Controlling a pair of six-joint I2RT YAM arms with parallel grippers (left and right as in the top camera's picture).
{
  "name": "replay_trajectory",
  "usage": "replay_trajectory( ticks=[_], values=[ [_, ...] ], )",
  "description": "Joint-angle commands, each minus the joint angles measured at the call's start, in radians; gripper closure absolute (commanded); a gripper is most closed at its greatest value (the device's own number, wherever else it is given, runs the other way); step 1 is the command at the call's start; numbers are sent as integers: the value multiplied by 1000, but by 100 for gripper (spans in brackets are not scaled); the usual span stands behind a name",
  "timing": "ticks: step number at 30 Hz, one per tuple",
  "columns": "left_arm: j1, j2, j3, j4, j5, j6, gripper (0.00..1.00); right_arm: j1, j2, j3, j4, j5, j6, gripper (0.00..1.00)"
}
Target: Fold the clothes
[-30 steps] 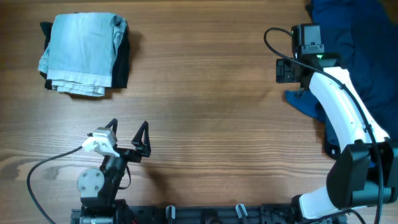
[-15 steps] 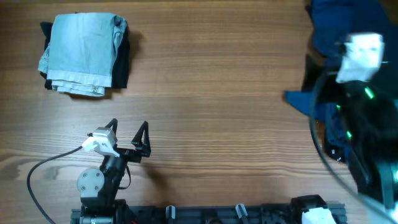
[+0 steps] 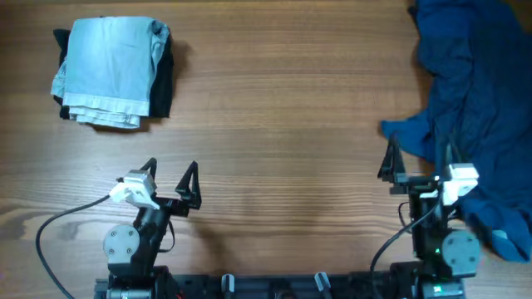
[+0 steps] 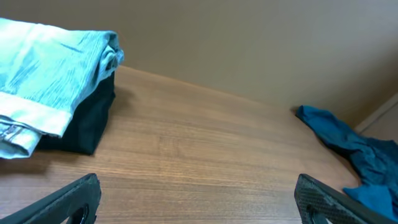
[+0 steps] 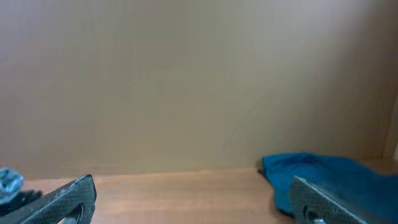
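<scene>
Blue garment (image 3: pixel 478 108) sprawls overhead; wrist views catch corners.

A robotics lab bench: wood-grain table (image 3: pixel 274 124), bare beige wall (image 5: pixel 186 74), cabled left arm (image 3: pixel 133 237) and right arm (image 3: pixel 445 245).

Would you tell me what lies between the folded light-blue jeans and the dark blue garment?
Only bare tabletop, as the overhead view shows: nothing sits between the jeans and the dark blue garment.

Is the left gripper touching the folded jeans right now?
Apart. Overhead shows bare table between the open left gripper and the jeans.
</scene>
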Motion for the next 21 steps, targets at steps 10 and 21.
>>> replay_trajectory(
  ticks=[10,21],
  values=[
    [-6,-7,-6,0,-10,-8,0,-5,-152,-143,-84,-43,13,0],
    [-6,-7,-6,0,-10,-8,0,-6,-148,-143,-201,-65,40,0]
  ],
)
